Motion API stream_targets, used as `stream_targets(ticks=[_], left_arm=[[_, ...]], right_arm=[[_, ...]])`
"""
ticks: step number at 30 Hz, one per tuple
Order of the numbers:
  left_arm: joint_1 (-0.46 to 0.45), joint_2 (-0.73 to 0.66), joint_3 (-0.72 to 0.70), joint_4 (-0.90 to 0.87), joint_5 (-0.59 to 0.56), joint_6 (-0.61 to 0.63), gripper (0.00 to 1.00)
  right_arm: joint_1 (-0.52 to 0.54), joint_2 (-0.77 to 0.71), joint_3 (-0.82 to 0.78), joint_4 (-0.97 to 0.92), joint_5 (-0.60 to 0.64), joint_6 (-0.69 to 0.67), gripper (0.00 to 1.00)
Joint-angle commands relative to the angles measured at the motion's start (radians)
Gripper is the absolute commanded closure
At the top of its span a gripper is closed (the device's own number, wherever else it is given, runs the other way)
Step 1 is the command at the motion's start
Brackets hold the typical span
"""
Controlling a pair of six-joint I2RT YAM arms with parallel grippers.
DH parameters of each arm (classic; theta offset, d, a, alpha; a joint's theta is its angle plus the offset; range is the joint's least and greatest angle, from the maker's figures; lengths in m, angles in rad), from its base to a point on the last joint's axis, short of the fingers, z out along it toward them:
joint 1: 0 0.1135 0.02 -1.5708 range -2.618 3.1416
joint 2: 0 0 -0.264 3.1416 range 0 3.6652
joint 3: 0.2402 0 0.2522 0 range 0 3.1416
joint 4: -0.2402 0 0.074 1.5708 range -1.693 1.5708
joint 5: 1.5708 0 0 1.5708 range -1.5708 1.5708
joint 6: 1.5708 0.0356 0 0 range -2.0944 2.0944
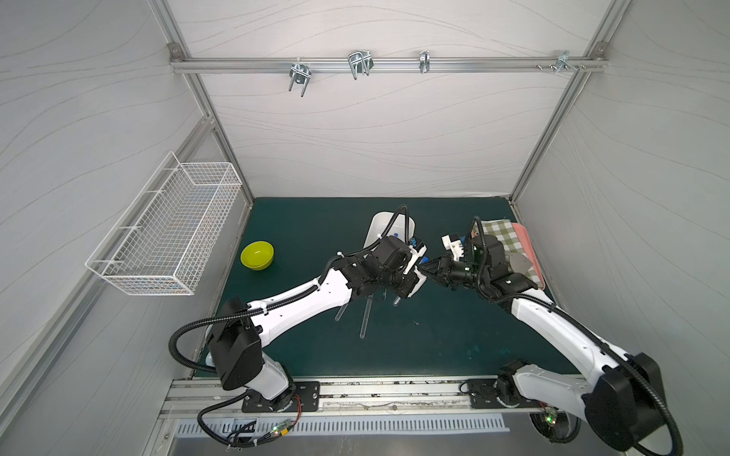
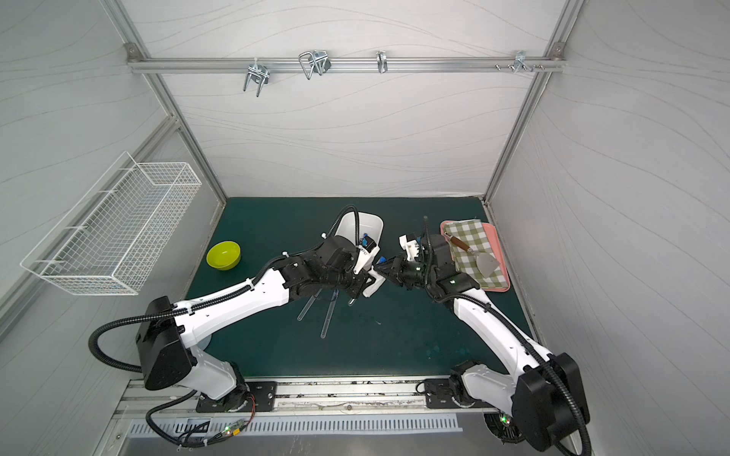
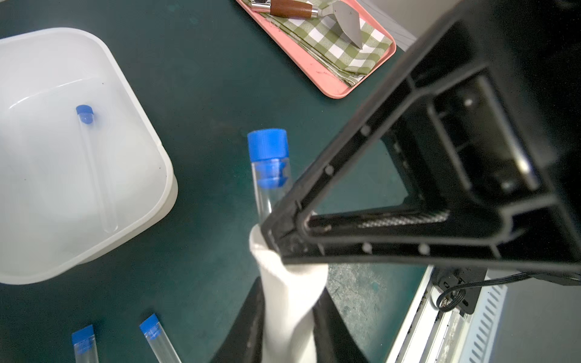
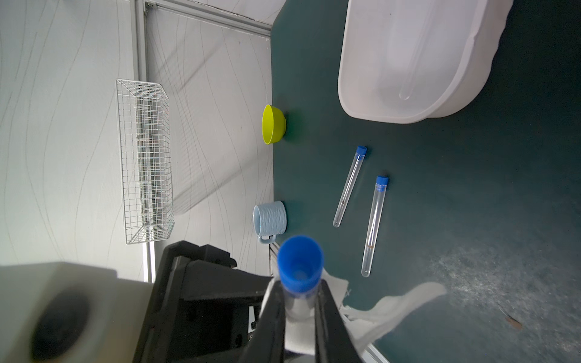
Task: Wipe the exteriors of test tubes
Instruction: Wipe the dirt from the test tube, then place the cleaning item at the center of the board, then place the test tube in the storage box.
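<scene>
Nearest the front edge, by the left corner, we see a pale blue mug [image 4: 270, 220] standing on the bench [image 1: 434, 335]. Toward the middle a test tube [image 4: 349, 187] and a second test tube [image 4: 374, 226] lie flat, close but apart, under the left arm. Just beyond them we find the claws meeting above the bench. The right claw [image 4: 298, 301] is clamped narrow on a third test tube [image 3: 267, 195] just below its blue cap [image 4: 300, 261]. The left claw [image 3: 290, 292] pinches a white cloth [image 3: 289, 314] bunched around that tube's lower part. Level with them a yellow-green bowl [image 1: 256, 255] stands by the left edge. Farther back sits a white tub [image 3: 166, 188] with the fourth test tube [image 3: 94, 169] lying inside. A pink tray [image 3: 317, 78] carrying a checked cloth [image 3: 333, 50] and a wooden-handled spatula [image 3: 349, 25] lies along the right edge toward the far corner.
</scene>
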Motion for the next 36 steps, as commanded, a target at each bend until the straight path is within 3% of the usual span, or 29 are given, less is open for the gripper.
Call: stream_targets(ticks=[1,9,19,26,36], left_arm=[[0.008,-0.019,-0.005,-0.003,0.010,-0.006,0.74],[0.008,-0.142,-0.175,0.007,-0.009,-0.075,0.74],[0.008,-0.260,-0.267,-0.040,-0.063,-0.099,0.74],[0.010,-0.362,-0.328,-0.051,-0.105,-0.105,0.73],[0.020,-0.407,-0.355,-0.063,-0.116,-0.090,0.73]], right_arm=[[-0.022,0.028,0.038,0.008,-0.009,-0.007,0.95],[-0.074,0.178,0.167,0.014,-0.053,-0.071,0.95],[-0.107,0.376,0.350,-0.041,-0.090,-0.166,0.95],[-0.107,0.575,0.500,-0.074,-0.098,-0.211,0.95],[-0.097,0.923,0.845,-0.207,-0.087,-0.270,0.92]])
